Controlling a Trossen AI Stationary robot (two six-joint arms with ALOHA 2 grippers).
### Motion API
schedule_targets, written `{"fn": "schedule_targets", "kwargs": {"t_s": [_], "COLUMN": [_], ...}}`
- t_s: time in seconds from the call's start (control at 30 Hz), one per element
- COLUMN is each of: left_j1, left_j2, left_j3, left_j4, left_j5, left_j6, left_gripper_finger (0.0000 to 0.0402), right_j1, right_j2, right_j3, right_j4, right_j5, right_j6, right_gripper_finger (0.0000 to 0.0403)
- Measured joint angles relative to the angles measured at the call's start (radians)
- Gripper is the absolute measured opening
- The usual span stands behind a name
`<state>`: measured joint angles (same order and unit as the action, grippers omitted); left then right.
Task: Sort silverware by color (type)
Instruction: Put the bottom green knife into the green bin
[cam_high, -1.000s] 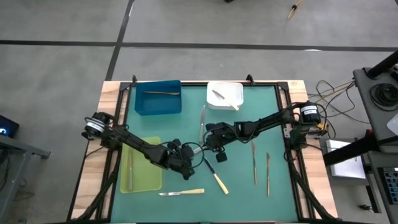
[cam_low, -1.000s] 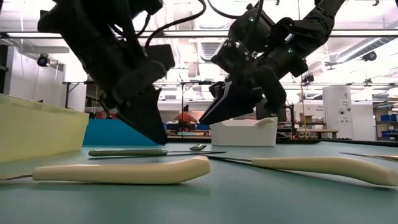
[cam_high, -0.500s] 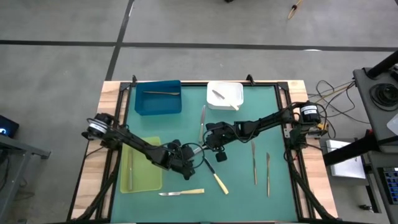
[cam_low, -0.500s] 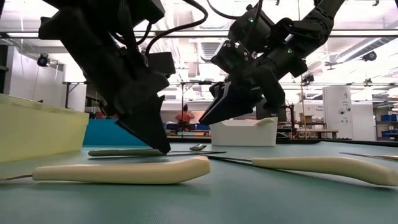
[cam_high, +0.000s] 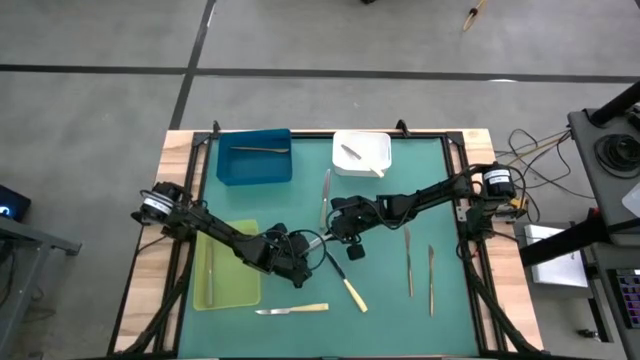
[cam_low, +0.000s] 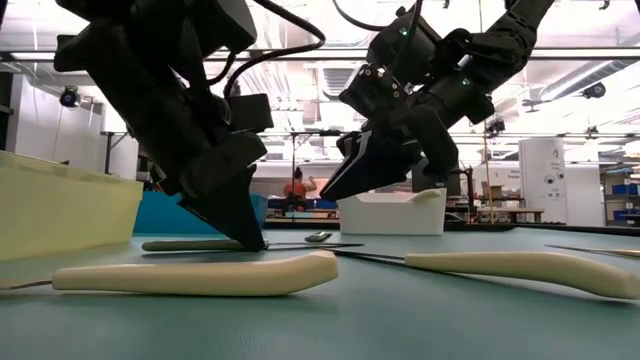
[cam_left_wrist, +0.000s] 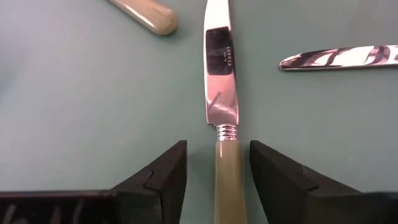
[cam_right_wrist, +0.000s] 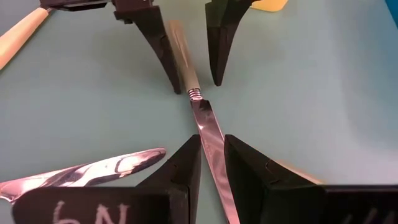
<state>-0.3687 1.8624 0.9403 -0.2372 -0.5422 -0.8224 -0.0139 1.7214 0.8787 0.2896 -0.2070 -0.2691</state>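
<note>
A knife with a pale handle and a shiny blade lies flat on the green mat near the table's middle. My left gripper is open, tips down at the mat, one finger on each side of the handle just behind the ferrule, with a gap on both sides. It shows as the left dark wedge in the low view. My right gripper hangs above the same knife's blade, open by a narrow gap, and clear of the mat in the low view.
A blue tray and a white tray stand at the far edge, a yellow-green tray at the near left. Two more pale-handled knives lie near the front. Grey utensils lie right and centre.
My left gripper has sunk a little and tipped, so its fingertips now stand at the mat on either side of the knife's handle. The knife and my right gripper have kept still.
</note>
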Motion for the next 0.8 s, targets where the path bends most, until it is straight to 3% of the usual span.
{"fn": "schedule_targets", "kwargs": {"t_s": [0.4, 0.8], "left_j1": [0.001, 0.01], "left_j2": [-0.002, -0.028], "left_j3": [-0.018, -0.023], "left_j4": [-0.007, 0.017], "left_j5": [-0.001, 0.022], "left_j6": [-0.099, -0.136], "left_gripper_finger": [0.0024, 0.0018], "right_j1": [0.0, 0.0], "right_j2": [0.0, 0.0], "right_j3": [0.0, 0.0], "right_j4": [0.0, 0.0], "right_j5": [0.0, 0.0], "right_j6": [-0.003, -0.003], "right_gripper_finger": [0.0063, 0.0063]}}
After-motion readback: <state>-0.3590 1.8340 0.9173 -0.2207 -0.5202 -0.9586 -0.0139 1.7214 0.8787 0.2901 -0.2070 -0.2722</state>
